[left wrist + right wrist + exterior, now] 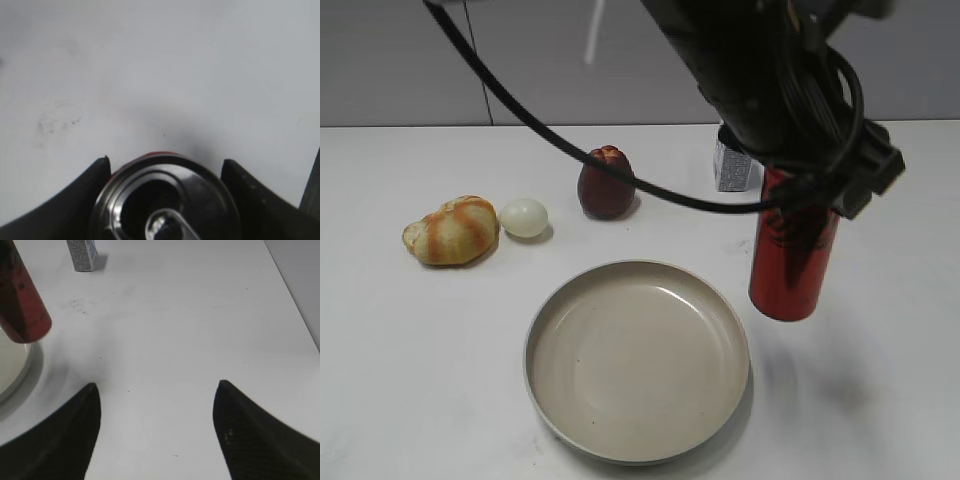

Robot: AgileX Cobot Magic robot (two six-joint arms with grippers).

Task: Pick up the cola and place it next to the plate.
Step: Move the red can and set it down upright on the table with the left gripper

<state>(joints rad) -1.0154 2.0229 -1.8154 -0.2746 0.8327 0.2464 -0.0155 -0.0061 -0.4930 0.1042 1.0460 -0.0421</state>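
Observation:
The cola, a tall red can with black lettering, hangs upright just right of the plate, a wide beige dish at the front middle. My left gripper reaches across and is shut on the can's top. The left wrist view shows the silver pull-tab top between the two jaws. The can's shadow falls apart from its base, so it seems lifted off the table. My right gripper is open and empty over bare table. Its view shows the cola and the plate's rim at the left.
A bread roll, a white egg and a dark red fruit lie behind the plate. A small grey box stands behind the can; it also shows in the right wrist view.

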